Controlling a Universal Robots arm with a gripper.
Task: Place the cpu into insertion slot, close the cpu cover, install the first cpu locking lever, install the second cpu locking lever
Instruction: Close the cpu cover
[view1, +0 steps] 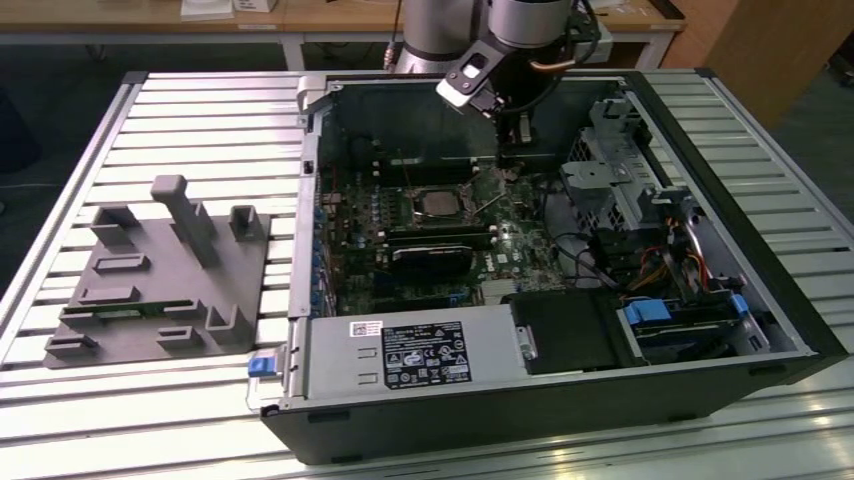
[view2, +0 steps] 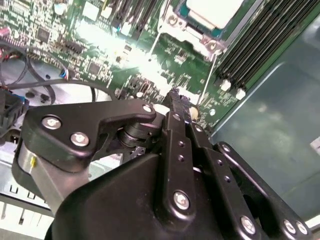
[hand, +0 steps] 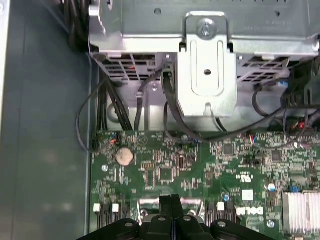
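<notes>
I see the fingers (hand: 165, 205) pinched together, nothing between them, over the motherboard (hand: 210, 165), near the socketed cpu (view1: 438, 203).

Exterior view: high, angled down over computer case (view1: 534, 425). Both wrist views: close, sharing motherboard (view2: 180, 55) (hand: 165, 155).

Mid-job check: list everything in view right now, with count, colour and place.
computer case: one, black, lying open on the slatted table
fixture: one, grey, on the table, on the exterior view's left of the case
motherboard: one, green, inside the case
cpu: one, silvery, mid-motherboard
cpu cover: one, silvery frame, around the cpu
locking levers: two seen, thin silvery rods, at the cover's sides
power supply: one, grey with black label, at the case's near end
coin cell: one, silvery, on the motherboard
gripper: one, black, shut, over the motherboard
</notes>
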